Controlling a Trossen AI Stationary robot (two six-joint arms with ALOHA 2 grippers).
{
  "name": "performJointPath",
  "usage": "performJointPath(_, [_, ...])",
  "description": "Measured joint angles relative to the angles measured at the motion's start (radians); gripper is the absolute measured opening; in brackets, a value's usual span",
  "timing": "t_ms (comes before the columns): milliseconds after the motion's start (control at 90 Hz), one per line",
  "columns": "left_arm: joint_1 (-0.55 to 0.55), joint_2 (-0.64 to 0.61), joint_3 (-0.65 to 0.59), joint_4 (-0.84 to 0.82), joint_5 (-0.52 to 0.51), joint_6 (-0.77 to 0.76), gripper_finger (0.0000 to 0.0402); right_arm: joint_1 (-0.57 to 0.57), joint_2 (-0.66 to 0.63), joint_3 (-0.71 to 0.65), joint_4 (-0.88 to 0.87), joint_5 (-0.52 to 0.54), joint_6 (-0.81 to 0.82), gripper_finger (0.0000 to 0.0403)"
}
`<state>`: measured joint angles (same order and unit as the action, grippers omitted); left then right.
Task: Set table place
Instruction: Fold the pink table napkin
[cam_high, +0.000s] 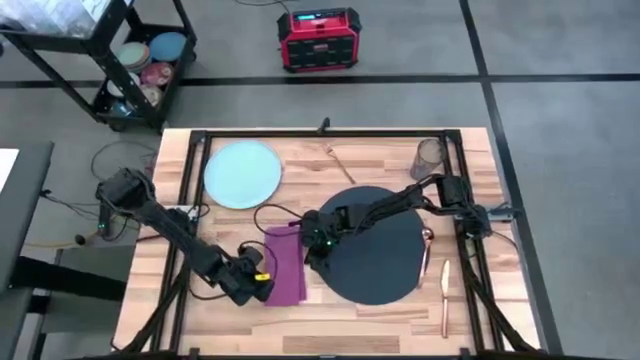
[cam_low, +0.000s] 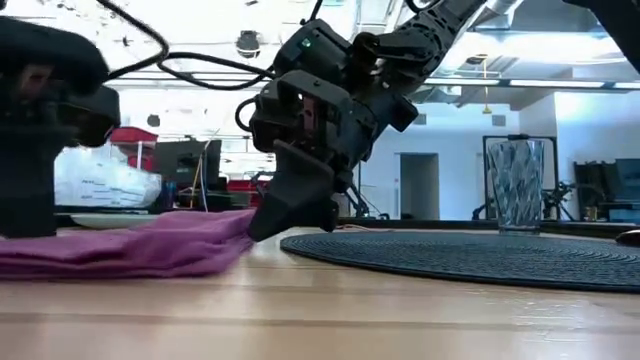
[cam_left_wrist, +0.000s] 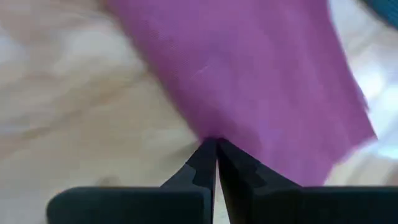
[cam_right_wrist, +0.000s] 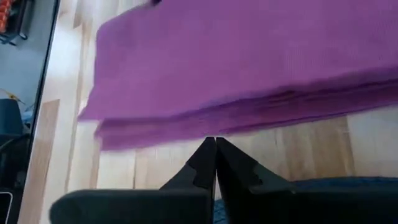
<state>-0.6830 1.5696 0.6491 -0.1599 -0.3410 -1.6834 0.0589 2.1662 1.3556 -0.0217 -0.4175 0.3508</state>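
Observation:
The magenta napkin (cam_high: 286, 263) lies folded and flat on the wood table (cam_high: 330, 330), just left of the dark round mat (cam_high: 378, 248). My right gripper (cam_high: 312, 246) reaches over the mat, shut, with its tips at the napkin's mat-side edge. My left gripper (cam_high: 263, 286) is shut at the napkin's near left edge. The pale blue plate (cam_high: 243, 172) rests at the far left and the glass tumbler (cam_high: 430, 156) stands at the far right. A copper knife (cam_high: 445, 286) and spoon (cam_high: 427, 246) lie right of the mat. My left gripper meets the napkin's edge (cam_left_wrist: 217, 132) with its shut fingertips (cam_left_wrist: 208, 154). I cannot tell whether any cloth lies between them. The napkin lies flat on the table. My right gripper slants down from the table's right. Its shut fingertips (cam_right_wrist: 209, 152) touch the napkin's folded edge (cam_right_wrist: 214, 127), where several layers show. In the low view the fingertip (cam_low: 268, 226) meets the cloth's end (cam_low: 235, 235) at table level.
A copper fork (cam_high: 340, 162) lies at the far middle of the table. The black frame (cam_high: 470, 250) runs along the table's sides. A black cart with dishes (cam_high: 140, 70) and a red box (cam_high: 318, 38) stand on the floor beyond the far edge.

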Motion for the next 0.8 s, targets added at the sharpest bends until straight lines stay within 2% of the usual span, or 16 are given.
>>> performJointPath(189, [0.010, 0.030, 0.000, 0.082, -0.004, 0.027, 0.0000, 0.007, 0.032, 0.003, 0.020, -0.012, 0.019, 0.0000])
performJointPath(367, [0.042, -0.031, 0.000, 0.113, -0.052, 0.127, 0.0000, 0.011, 0.054, 0.025, 0.059, -0.067, 0.029, 0.0000])
performJointPath(556, [0.060, -0.110, 0.008, 0.093, -0.120, 0.238, 0.0000, 0.004, -0.027, 0.023, -0.070, -0.049, -0.020, 0.0000])
performJointPath(711, [0.063, -0.119, 0.008, 0.062, -0.125, 0.247, 0.0000, 0.007, -0.042, 0.006, -0.157, -0.032, -0.063, 0.0000])
performJointPath(800, [0.064, -0.113, 0.008, 0.058, -0.123, 0.247, 0.0000, 0.027, -0.032, -0.006, -0.143, -0.032, -0.053, 0.0000])
